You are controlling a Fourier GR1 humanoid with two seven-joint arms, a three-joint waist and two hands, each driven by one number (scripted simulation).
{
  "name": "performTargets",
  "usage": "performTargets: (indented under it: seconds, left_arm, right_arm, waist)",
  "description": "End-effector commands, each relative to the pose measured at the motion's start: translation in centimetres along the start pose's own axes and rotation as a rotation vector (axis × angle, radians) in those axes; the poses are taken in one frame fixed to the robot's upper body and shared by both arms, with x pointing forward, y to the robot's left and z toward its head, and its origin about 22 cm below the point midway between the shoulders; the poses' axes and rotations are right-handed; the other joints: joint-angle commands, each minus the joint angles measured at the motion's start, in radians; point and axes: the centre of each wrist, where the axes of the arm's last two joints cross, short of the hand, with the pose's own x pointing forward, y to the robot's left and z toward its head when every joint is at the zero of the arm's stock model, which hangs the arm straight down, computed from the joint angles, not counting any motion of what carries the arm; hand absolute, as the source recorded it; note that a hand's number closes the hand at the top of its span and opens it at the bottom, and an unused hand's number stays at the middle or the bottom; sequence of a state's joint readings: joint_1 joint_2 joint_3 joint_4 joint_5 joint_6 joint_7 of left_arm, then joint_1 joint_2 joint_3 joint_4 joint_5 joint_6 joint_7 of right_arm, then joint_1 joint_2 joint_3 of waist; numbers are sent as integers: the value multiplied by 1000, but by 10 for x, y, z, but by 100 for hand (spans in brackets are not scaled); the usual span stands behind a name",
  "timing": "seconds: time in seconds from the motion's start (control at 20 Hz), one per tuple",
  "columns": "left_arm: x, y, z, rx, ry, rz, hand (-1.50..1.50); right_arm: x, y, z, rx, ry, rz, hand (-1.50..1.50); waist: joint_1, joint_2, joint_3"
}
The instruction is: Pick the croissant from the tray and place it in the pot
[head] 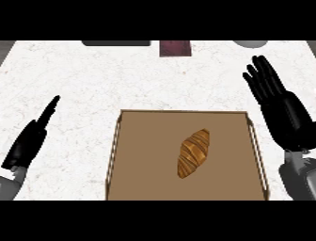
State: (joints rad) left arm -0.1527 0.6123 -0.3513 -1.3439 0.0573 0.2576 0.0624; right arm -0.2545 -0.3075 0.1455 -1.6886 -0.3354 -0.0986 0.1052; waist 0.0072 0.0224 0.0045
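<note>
Brown wood fills the middle of your head view: the tray [185, 188] sits on the white marble counter [84, 89], and the croissant [193, 153] lies on its floor, slightly right of centre, tilted, with no hand touching it. Your right hand [275, 101] is released, fingers straight, just beyond the tray's right rim. Your left hand [30, 139] rests edge-on at the left, fingers straight, well apart from the tray. Along the far edge you see a dark red object [175, 48].
</note>
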Motion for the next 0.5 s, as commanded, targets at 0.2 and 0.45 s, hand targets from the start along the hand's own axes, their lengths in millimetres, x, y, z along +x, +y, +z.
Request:
performTargets:
  seconds: [0.2,0.45]
  left_arm:
    - [72,3,-21,173,-280,419,0]
    - [85,8,-20,186,-317,566,0]
  right_arm:
    - [50,-48,-16,207,-114,66,150]
    - [25,-101,21,37,-8,635,-150]
  waist:
    - [5,-24,-5]
    - [-15,-23,-4]
